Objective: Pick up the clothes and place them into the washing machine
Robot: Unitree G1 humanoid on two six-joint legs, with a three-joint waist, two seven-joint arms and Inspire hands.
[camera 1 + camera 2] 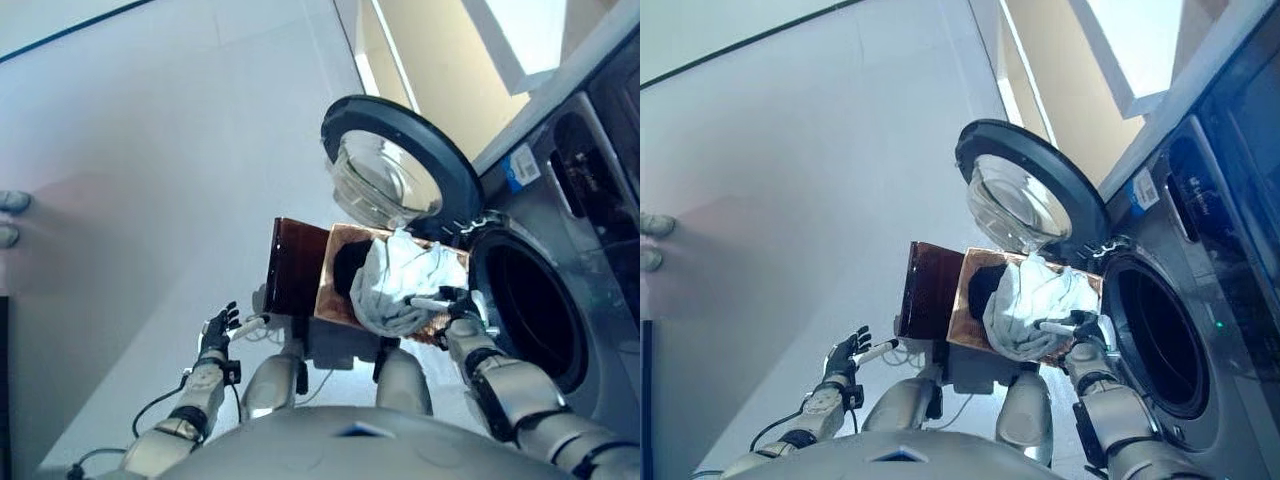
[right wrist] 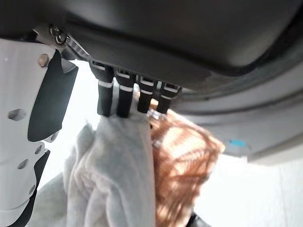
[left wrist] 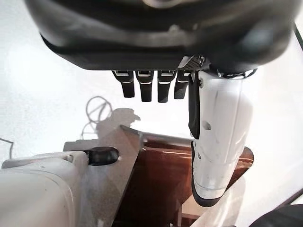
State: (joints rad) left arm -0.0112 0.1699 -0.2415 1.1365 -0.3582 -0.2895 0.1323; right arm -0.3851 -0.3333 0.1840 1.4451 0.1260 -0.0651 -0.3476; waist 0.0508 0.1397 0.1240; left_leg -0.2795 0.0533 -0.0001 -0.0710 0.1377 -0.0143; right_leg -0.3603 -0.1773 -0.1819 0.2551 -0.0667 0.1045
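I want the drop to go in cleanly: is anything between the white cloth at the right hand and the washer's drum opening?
Nothing visible is. The right hand touches the white cloth over the brown box, beside the drum opening, and the door is swung open away from it.

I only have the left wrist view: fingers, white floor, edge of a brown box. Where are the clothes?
Observer: A crumpled white garment lies on top of the open copper-brown box, over a dark item beneath it; the right hand is at its edge.
Operator: Does the right hand have it?
Observer: In the right wrist view the right hand's fingers touch the white cloth; a closed grasp isn't visible.
Operator: Washer ready?
Observer: Yes, the silver front-loading washing machine has its round glass door swung open, and the drum opening sits beside the right hand.
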